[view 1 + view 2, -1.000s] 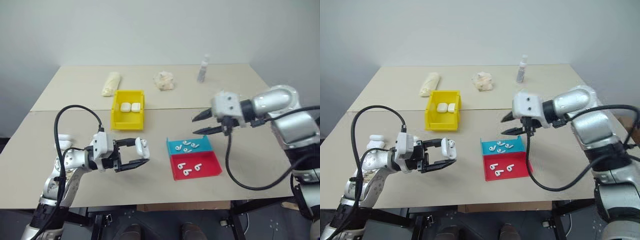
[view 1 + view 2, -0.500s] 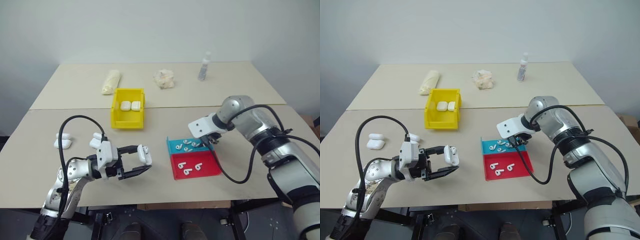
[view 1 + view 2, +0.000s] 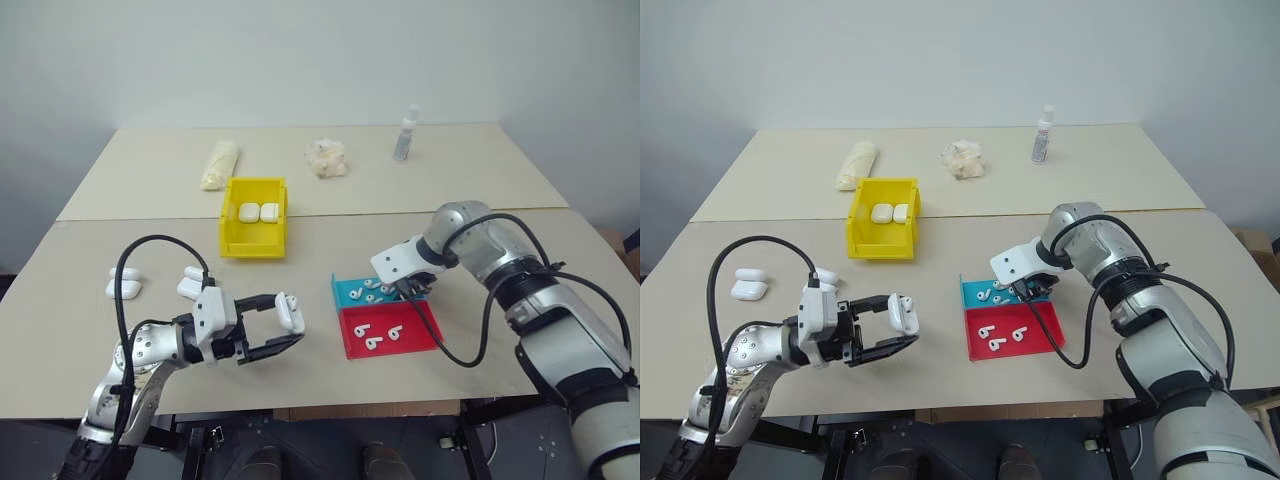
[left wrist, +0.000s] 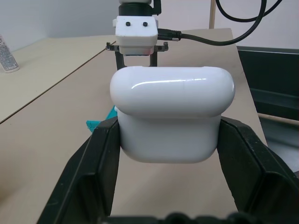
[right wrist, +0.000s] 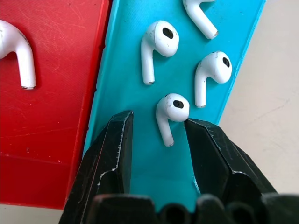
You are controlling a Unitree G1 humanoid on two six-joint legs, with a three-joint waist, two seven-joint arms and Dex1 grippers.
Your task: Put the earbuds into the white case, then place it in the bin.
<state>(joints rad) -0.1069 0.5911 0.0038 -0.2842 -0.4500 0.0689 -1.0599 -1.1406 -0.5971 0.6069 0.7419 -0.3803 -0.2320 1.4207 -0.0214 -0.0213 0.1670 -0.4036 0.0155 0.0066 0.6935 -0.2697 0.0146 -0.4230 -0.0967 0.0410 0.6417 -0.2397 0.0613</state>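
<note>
A white case (image 4: 172, 112) with its lid open is held level above the table's front left, my left gripper (image 3: 275, 325) shut on it. My right gripper (image 3: 408, 288) points down into the teal tray (image 5: 135, 154), open. Its two fingers stand on either side of one of the earbuds (image 5: 169, 114), with a gap to the stem on one side. Several more earbuds (image 5: 156, 44) lie in that tray. Others lie in the red tray (image 3: 425, 335) beside it. The yellow bin (image 3: 255, 248) stands behind, toward the left, and holds two white cases (image 3: 259, 212).
Spare white cases (image 3: 125, 287) lie on the table at the left, near my left arm. Along the far side are a pale rolled bag (image 3: 220, 165), a crumpled white lump (image 3: 326, 158) and a small bottle (image 3: 404, 135). A seam runs across the table behind the bin.
My right gripper has come down from above the table and tipped into the teal tray, over an earbud. The left gripper still holds the case in about the same place.
</note>
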